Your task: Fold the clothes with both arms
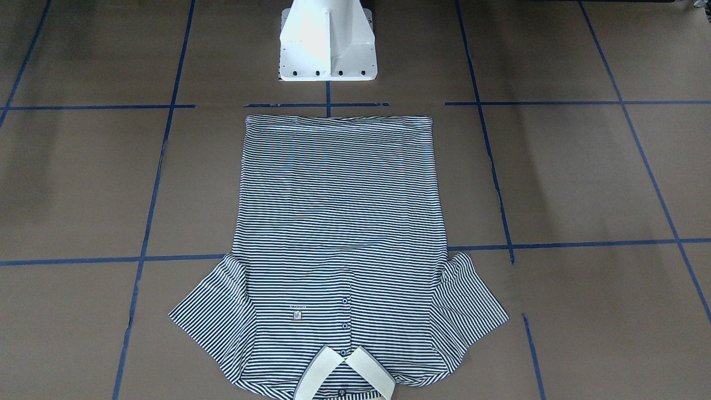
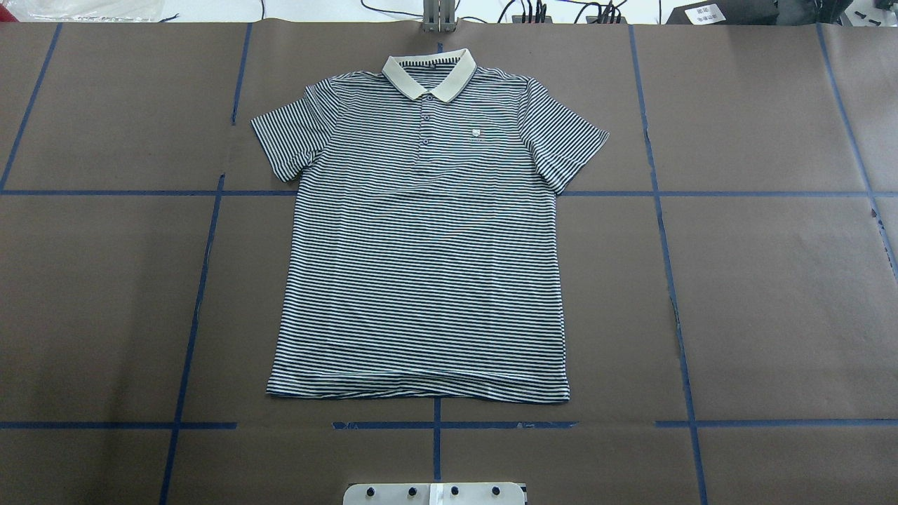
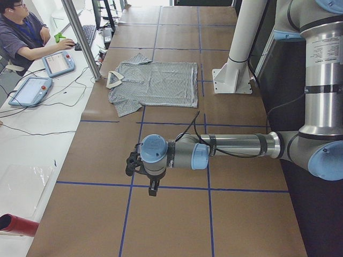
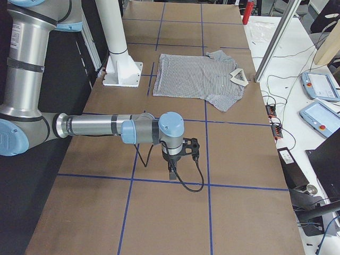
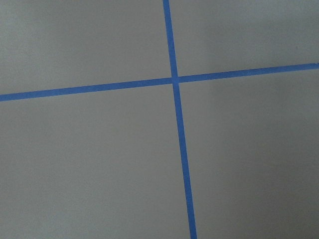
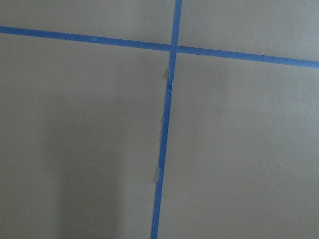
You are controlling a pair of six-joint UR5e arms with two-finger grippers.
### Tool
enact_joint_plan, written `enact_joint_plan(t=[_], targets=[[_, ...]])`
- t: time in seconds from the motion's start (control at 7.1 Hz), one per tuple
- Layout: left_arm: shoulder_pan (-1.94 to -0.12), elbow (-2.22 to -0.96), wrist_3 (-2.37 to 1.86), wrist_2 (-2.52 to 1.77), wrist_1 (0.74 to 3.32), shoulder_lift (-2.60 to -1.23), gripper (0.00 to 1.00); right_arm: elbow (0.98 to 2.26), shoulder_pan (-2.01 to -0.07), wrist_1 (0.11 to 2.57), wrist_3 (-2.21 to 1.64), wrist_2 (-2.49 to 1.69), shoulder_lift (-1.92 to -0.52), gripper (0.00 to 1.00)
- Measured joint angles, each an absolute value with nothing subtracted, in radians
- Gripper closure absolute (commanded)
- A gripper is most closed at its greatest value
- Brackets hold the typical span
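Note:
The striped polo shirt (image 2: 421, 245) lies flat and face up in the middle of the brown table. Its cream collar (image 2: 429, 76) points away from the robot, and both short sleeves are spread out. It also shows in the front view (image 1: 339, 222) and both side views (image 3: 155, 83) (image 4: 196, 74). My left gripper (image 3: 153, 187) hangs over bare table far to the shirt's left. My right gripper (image 4: 172, 172) hangs over bare table far to its right. Only the side views show them, so I cannot tell whether they are open or shut. The wrist views show just brown paper and blue tape (image 5: 175, 79).
The white pedestal base (image 1: 328, 44) stands just behind the shirt's hem. Blue tape lines (image 2: 673, 308) grid the table. A person (image 3: 21, 35) sits at a desk beyond the far edge, with teach pendants (image 3: 59, 63) and cables. A metal post (image 3: 80, 37) stands near the collar.

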State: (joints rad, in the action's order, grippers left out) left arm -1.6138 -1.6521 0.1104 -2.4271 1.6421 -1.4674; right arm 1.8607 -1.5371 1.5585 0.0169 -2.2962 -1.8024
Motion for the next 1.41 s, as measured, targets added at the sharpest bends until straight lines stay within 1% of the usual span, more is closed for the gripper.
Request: enact_joint_plan(t=[0.56, 0.7, 0.84, 1.13, 1.41], targets=[[-1.613, -1.664, 0.112, -2.422, 1.657, -1.467, 0.0, 1.873, -1.537, 1.557, 0.017, -2.299, -1.798, 0.0], [-1.613, -1.668, 0.113, -2.422, 1.695, -1.467, 0.0, 1.882, -1.537, 1.553, 0.015, -2.301, -1.776, 0.0], [-1.613, -1.67, 0.113, -2.423, 1.774, -1.469, 0.0, 1.886, -1.537, 1.535, 0.013, -2.302, -1.733, 0.0], [-1.613, -1.648, 0.111, -2.415, 1.999, -1.523, 0.0, 1.864, -1.537, 1.474, 0.011, -2.299, -1.637, 0.0], [-1.614, -1.582, 0.109, -2.418, 2.16, -1.577, 0.0, 1.851, -1.537, 1.452, 0.008, -2.304, -1.588, 0.0]])
